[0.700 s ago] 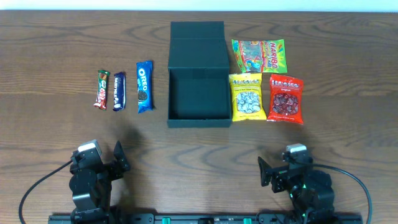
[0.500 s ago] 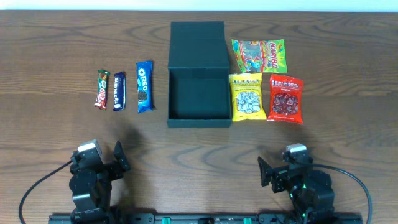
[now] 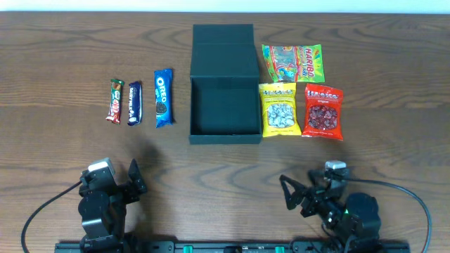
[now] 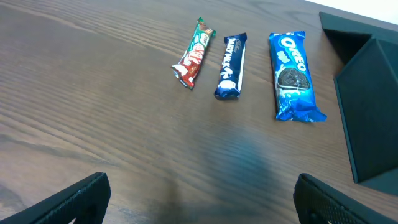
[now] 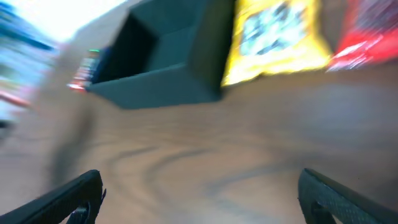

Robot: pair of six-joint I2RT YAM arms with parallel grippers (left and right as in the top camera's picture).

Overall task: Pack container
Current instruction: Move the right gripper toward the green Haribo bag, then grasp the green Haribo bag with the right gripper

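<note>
The dark teal container (image 3: 225, 133) sits open at the table's middle, its flap lid (image 3: 223, 35) folded back. It also shows in the left wrist view (image 4: 370, 112) and, blurred, in the right wrist view (image 5: 155, 68). Left of it lie a red-green bar (image 3: 114, 100), a dark blue bar (image 3: 134, 102) and a blue Oreo pack (image 3: 163, 97). Right of it lie a Haribo bag (image 3: 293, 63), a yellow bag (image 3: 279, 109) and a red bag (image 3: 323, 112). My left gripper (image 3: 133, 179) and right gripper (image 3: 294, 195) are open and empty near the front edge.
The wood table's front rail (image 3: 225, 247) runs behind the arm bases. Cables trail from both arms at the front left (image 3: 42, 211) and front right (image 3: 411, 204).
My right gripper has swung left toward the container, and its wrist view is motion-blurred. The left arm and all packets have not moved.
</note>
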